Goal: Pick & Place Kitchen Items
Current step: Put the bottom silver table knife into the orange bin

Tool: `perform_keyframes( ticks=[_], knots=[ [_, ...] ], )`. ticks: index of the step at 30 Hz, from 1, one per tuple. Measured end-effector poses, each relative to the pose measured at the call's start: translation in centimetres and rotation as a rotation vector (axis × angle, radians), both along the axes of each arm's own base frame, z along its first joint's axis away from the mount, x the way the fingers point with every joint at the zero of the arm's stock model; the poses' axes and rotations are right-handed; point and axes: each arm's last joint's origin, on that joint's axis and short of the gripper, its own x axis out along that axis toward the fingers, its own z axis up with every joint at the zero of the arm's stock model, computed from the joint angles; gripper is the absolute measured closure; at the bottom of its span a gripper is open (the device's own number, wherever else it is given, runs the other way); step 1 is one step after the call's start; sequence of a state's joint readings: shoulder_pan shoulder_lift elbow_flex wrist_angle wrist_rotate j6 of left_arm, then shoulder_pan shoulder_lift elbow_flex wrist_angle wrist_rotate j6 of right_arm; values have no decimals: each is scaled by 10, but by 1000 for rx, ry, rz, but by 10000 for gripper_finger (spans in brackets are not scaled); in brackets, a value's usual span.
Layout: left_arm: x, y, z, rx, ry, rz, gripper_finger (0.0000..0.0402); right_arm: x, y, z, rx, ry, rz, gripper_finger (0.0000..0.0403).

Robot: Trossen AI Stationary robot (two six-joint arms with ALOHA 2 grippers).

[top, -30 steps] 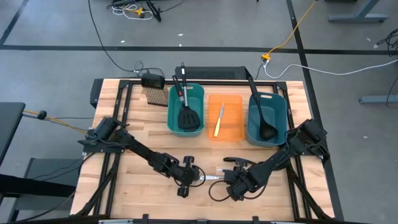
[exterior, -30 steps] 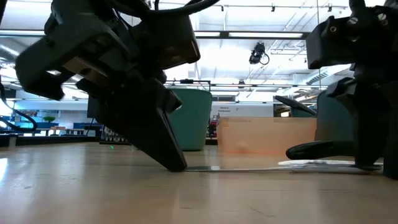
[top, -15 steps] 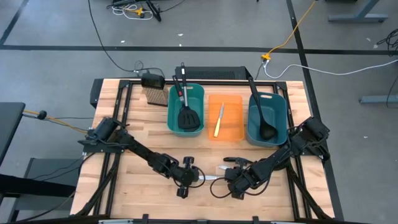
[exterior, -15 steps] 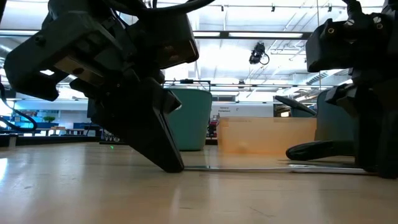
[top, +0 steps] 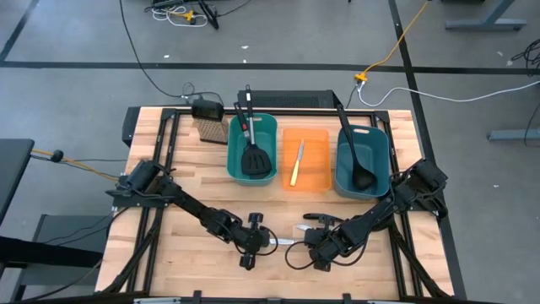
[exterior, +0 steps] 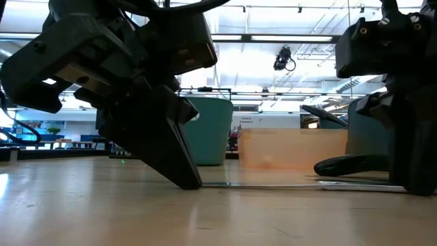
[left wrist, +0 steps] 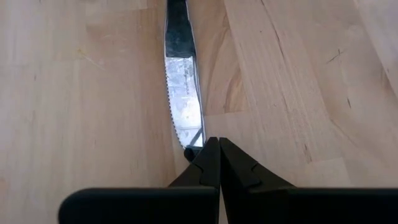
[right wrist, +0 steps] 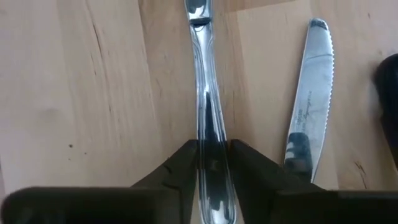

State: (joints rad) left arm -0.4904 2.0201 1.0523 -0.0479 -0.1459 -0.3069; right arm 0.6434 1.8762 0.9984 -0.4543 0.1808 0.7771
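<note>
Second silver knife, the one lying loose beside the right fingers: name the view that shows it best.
The right wrist view: the second silver knife lies there in plain sight, serrated blade and all, untouched, beside the handle between the right gripper's fingers. The high view gives only a pale glint; the low view, a thin line; the left wrist view, nothing.
</note>
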Motion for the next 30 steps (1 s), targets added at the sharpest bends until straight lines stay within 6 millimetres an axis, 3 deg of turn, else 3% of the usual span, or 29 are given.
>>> perform_keyframes(
  ticks=[4, 13, 22, 30],
  knots=[
    [0, 0, 0, 0, 0, 0, 401, 0, 0, 0, 4, 1, 0, 343],
    [0, 0, 1, 30, -17, -9, 400, 1, 0, 0, 19, 8, 0, 327],
    [-10, 1, 28, 120, -63, -109, 396, 2, -2, 0, 26, 18, -1, 325],
    [-3, 11, 28, 172, -89, -108, 389, 2, -2, 0, 25, 16, -2, 321]
  ],
)
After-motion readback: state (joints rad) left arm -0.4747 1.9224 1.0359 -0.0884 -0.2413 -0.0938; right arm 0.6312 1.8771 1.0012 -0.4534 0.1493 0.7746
